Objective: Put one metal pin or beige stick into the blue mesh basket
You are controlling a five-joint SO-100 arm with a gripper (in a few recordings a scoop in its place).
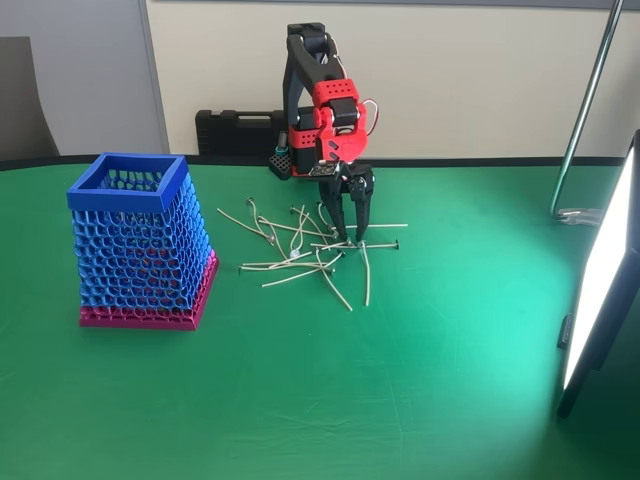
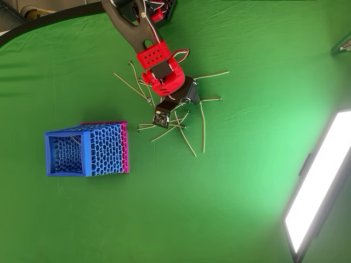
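Overhead, the arm (image 2: 159, 71) leaves the gripper's fingertips in view.

A glowing light panel (image 1: 600, 290) at the right edge washes the green table cover (image 1: 420, 400) pale beside it — in the overhead view the same glare spreads from the panel inward. Both pictures are bright and sharp, with only faint, soft shadows under the blue mesh basket (image 1: 140, 250).

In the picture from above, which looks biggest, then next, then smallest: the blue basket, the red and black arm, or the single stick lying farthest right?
1. Arm, though nearer the camera.
2. Blue mesh basket.
3. Stick.
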